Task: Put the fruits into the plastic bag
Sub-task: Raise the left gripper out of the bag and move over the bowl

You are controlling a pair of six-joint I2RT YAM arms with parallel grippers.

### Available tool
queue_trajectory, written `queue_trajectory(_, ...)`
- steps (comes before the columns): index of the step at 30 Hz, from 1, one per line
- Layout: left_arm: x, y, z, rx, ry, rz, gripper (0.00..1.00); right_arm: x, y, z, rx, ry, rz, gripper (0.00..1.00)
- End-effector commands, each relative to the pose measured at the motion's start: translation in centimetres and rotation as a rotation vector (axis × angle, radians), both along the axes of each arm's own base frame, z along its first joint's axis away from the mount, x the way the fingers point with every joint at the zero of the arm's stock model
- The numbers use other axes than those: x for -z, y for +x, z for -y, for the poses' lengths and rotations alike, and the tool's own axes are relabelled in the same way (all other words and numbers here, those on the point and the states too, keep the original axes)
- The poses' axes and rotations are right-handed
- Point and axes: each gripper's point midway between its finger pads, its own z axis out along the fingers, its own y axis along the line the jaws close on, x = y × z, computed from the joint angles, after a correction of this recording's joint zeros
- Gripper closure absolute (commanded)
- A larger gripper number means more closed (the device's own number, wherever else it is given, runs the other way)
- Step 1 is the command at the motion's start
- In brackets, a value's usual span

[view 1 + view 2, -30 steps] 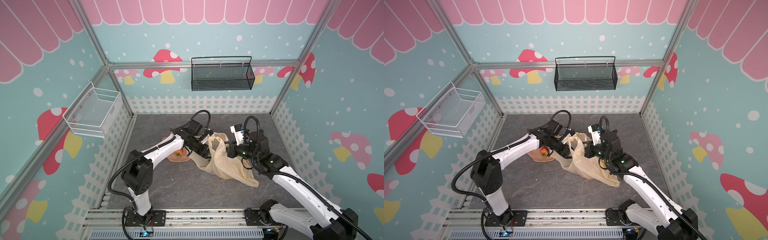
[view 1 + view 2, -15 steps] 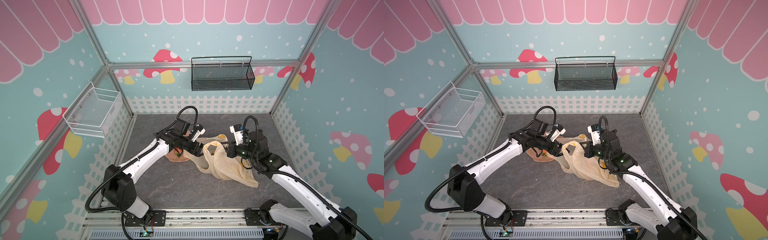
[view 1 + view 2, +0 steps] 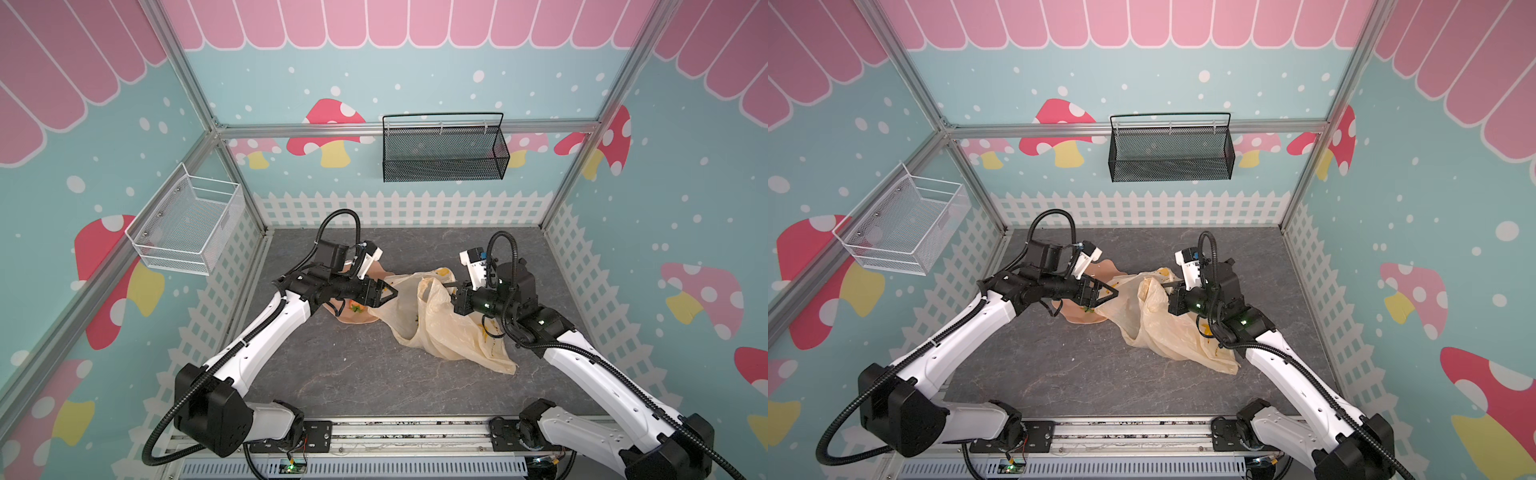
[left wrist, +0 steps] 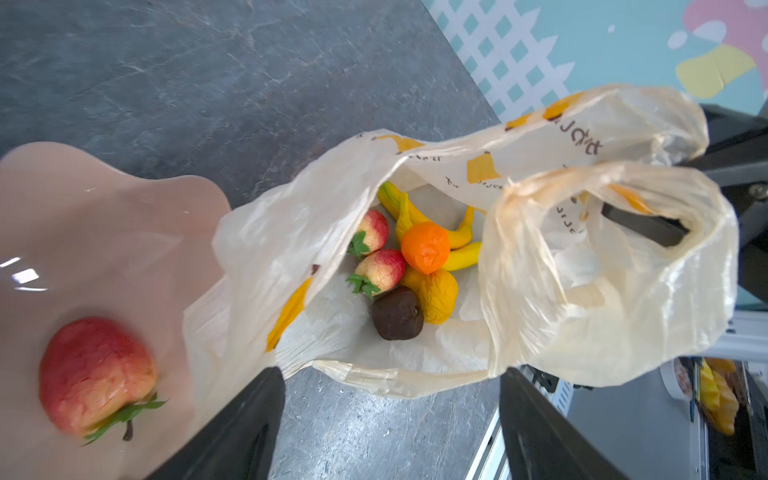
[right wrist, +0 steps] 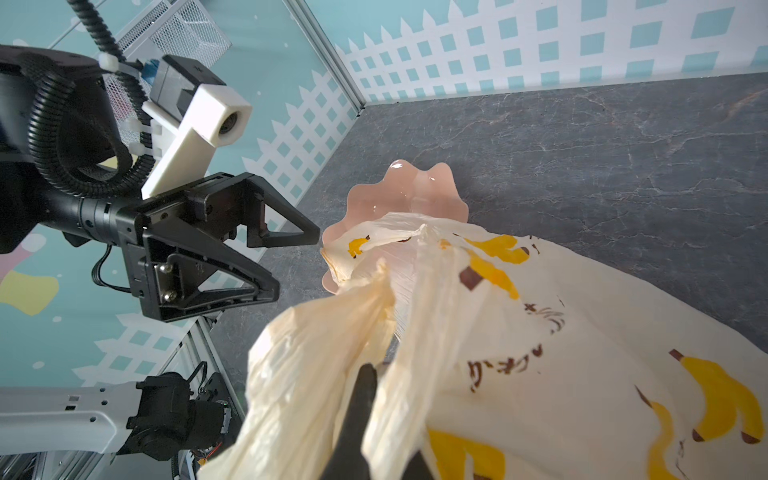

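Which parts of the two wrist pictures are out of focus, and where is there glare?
Left wrist view: the strawberry on the pink dish is soft, the orange inside the bag sharper; white glare streaks lie on the dish. Right wrist view: the bag handle nearest the lens is blurred; small highlights sit on the dish rim.

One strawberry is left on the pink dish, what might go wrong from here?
The plastic bag drapes over the pink dish beside the strawberry, so the open left hand may snag film when reaching in. The right hand pinches only a handle loop; a slip could collapse the bag's mouth.
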Motion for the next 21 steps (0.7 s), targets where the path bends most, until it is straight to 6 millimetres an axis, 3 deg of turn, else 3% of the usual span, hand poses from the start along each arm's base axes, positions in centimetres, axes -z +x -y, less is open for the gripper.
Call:
queue_trajectory(1,-1.4,1.9,-2.6,-0.15,-0.031,0.055,0.18,-1.2,0.0,-0.1,-0.001,0.015,0.039,1.0)
queue_trajectory(4,-0.7,3.5,-5.9,-0.303,-0.018,0.031,0.18,-1.1,0.0,-0.2,-0.002,0.016,0.036,1.0)
queue_trajectory(9,2.9,5.1,-11.2,-0.544,0.154,-0.069,0.09,-1.5,0.1,-0.1,0.002,0.018,0.045,1.0)
queue_trajectory(15,7.2,5.2,-13.2,-0.58,0.435,-0.205,0.07,-1.3,0.2,-0.3,-0.005,0.017,0.038,1.0)
queue_trajectory(21,9.9,6.0,-13.1,-0.602,0.555,-0.292,0.07,-1.5,0.3,-0.3,-0.003,0.014,0.04,1.0)
